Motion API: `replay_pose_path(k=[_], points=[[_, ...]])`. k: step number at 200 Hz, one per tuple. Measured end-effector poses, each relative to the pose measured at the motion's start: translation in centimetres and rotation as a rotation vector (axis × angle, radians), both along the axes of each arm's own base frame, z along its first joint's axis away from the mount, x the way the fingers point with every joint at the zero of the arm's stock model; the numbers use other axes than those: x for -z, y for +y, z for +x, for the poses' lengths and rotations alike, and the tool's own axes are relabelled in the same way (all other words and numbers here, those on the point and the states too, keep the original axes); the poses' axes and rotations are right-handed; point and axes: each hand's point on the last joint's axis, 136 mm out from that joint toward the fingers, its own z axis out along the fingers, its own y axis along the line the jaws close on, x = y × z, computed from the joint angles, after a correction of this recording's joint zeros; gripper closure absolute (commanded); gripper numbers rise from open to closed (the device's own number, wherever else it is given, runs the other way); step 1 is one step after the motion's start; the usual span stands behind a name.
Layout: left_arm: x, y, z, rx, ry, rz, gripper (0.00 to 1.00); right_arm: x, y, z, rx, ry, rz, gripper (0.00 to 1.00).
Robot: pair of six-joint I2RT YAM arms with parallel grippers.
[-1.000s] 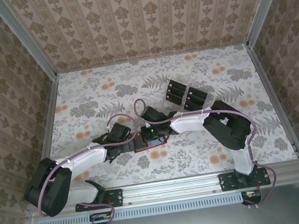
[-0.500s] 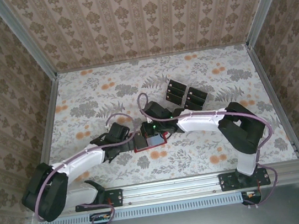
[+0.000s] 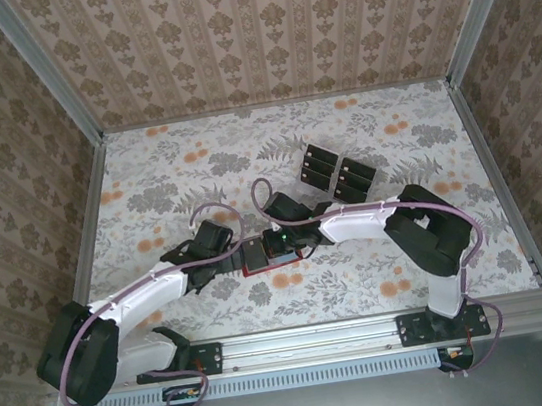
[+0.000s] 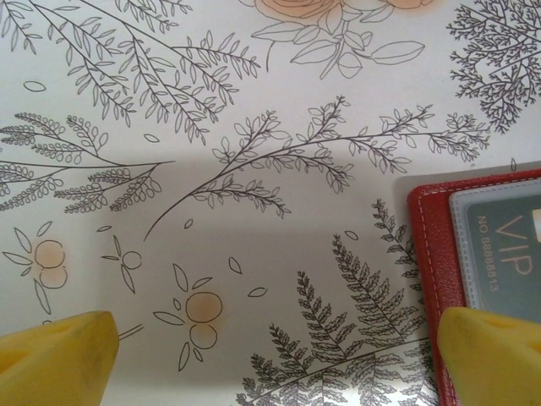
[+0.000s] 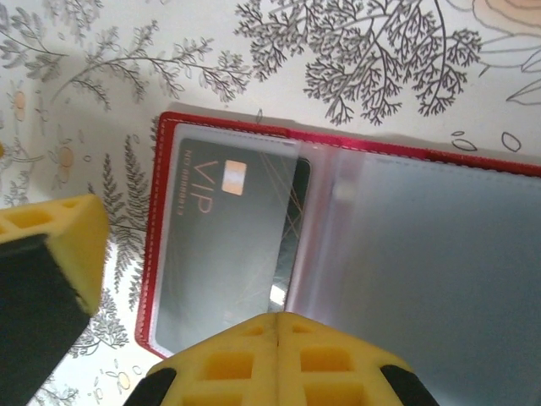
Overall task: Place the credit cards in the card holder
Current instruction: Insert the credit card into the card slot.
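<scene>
Jaws of the left gripper [image 4: 272, 359] stand wide apart beside the open red folding card holder [image 5: 423, 254]; right gripper [image 5: 277, 342] jaws, pressed together, hide its edge, perhaps touching it.

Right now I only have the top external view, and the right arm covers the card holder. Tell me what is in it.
Observer: In the right wrist view the card holder lies open, with a dark credit card marked VIP in its left clear pocket.
Operator: Give me the right end effector's state.
Observer: The right end effector is shut, pads pressed together above the holder's middle, with nothing visible between them.
Operator: Now the left one.
Observer: The left end effector is wide open over the tablecloth, with one finger at the holder's red edge.
</scene>
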Motion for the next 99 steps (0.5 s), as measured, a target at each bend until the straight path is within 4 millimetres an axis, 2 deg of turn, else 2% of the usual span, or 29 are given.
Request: replay_pose_path(k=[38,99], points=[[0.0,0.0,0.0,-0.001,0.0,0.0,0.0,1.4,0.0,-0.5,-0.006,0.023,-0.023,1.0],[0.0,0.1,0.1,-0.006,-0.002,-0.002,0.0,1.4,1.4,-0.7,-0.028,0.019,-0.017,1.0]])
